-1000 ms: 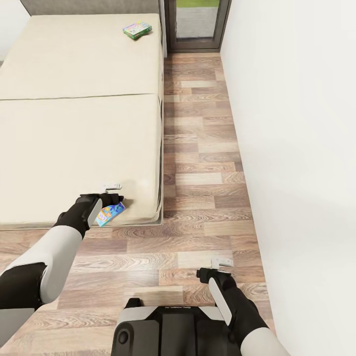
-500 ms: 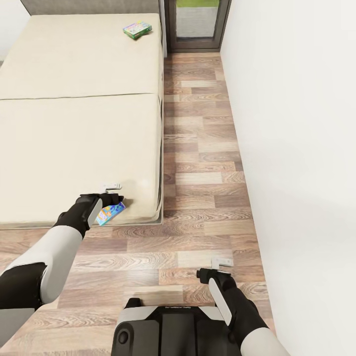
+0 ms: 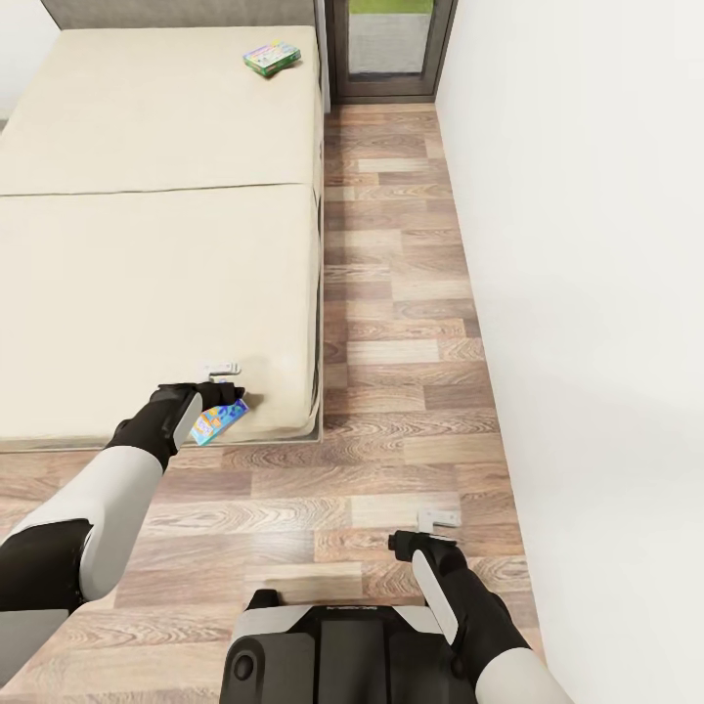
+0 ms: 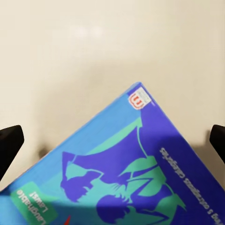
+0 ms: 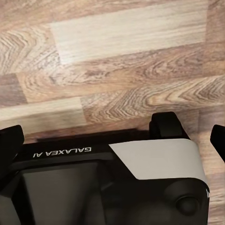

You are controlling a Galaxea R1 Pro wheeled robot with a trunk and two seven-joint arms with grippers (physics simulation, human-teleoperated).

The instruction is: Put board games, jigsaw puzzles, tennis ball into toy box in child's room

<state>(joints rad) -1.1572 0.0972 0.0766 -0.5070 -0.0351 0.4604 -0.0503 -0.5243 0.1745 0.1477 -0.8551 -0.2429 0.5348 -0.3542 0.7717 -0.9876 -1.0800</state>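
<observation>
Beside the bed (image 3: 147,244), a strip of wood-plank floor (image 3: 401,323) runs between the mattress edge and the white wall (image 3: 587,293), up to a grey-framed window (image 3: 389,49) at the far end. That lane looks bare, so there's room along the bed's side. More open floor lies past the bed's foot, where the robot base (image 3: 337,650) sits.

On the bed, near the headboard-end corner by the window, lies a green board game box (image 3: 271,58), flat on the mattress and well apart from both arms.

The left gripper (image 3: 223,391) hangs over the foot-end corner of the bed and is open above a blue board game (image 3: 217,421), which lies on the bed with one corner sticking out past the mattress edge. From the left wrist, the blue box (image 4: 126,173) sits below the dark fingertips (image 4: 9,143) with mattress behind it.

The right gripper (image 3: 422,533) hovers over the floor away from the bed, near the wall, fingers (image 5: 9,145) spread wide with nothing between them.
</observation>
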